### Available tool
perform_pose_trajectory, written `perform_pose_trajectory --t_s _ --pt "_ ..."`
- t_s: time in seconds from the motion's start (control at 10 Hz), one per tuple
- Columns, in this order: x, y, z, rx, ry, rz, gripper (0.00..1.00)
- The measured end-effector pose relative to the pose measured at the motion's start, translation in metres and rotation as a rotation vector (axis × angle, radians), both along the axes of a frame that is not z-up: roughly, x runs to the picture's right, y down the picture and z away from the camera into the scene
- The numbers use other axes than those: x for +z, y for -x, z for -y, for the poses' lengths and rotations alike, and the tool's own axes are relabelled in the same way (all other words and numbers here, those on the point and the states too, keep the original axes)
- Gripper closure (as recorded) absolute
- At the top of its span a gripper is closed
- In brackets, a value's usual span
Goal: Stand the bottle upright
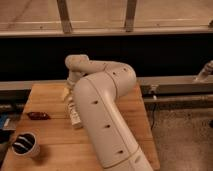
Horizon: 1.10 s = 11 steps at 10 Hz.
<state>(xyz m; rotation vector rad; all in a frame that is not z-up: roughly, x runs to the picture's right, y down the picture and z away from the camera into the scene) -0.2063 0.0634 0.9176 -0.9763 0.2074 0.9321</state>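
On my screen the bottle (75, 114) lay on the table (47, 134), centre-left of the frame, with the gripper (67, 92) just above its far end. The packet (38, 115) lay left of the bottle, the cup (26, 145) stood at lower left, and the arm (107, 120) filled the middle.
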Motion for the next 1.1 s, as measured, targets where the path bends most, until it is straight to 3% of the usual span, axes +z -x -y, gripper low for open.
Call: perform_pose_trajectory --t_s 0.6,1.1 --pt "0.009 0.000 -0.021 -0.016 0.081 -0.033 0.20" --pt "0.005 -0.007 -0.025 -0.007 0.097 -0.064 0.20"
